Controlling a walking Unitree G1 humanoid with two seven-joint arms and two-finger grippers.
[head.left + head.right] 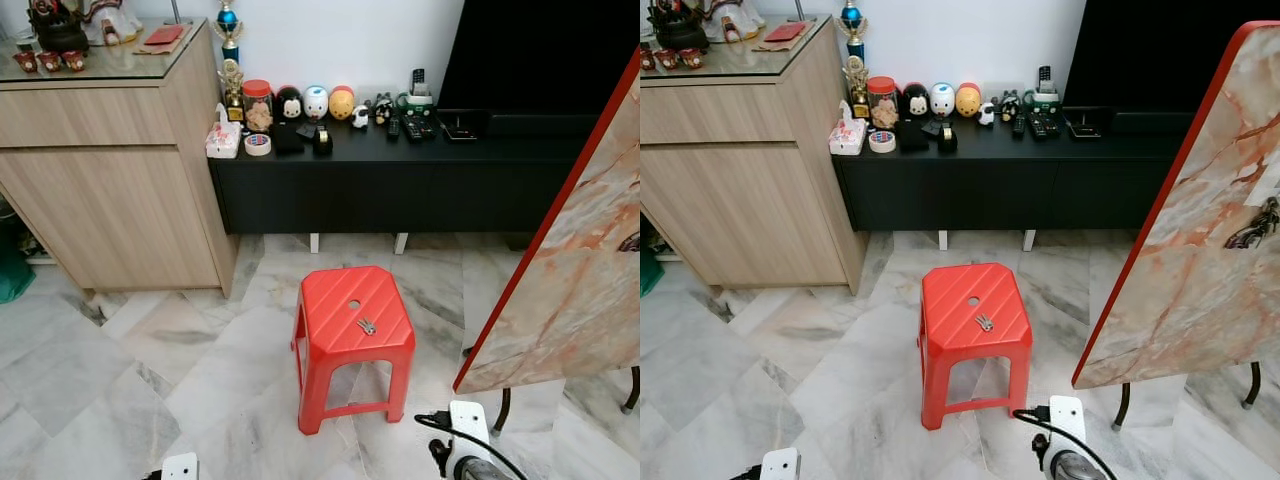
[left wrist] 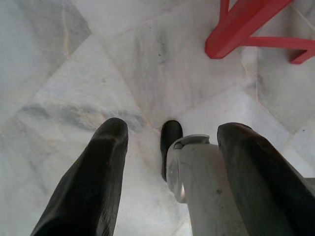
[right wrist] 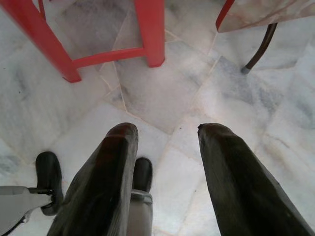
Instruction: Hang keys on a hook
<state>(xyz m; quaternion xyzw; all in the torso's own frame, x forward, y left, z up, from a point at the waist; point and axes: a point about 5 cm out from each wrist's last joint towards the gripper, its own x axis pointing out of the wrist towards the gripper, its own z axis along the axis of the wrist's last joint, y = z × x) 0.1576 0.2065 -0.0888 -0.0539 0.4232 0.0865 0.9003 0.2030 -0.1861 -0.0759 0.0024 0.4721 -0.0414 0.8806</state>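
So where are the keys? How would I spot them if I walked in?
Look at the marble floor in front of the long black TV cabinet for the red plastic stool. The keys lie on its ribbed seat, a small silvery bunch just beside the round hole, the only thing on the stool.

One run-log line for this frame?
keys: on red stool | left gripper: open, idle | right gripper: open, idle | hanging: not started

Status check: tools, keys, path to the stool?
Both tools low, open, empty: left tool, right tool. Keys on red stool. Nothing in between.
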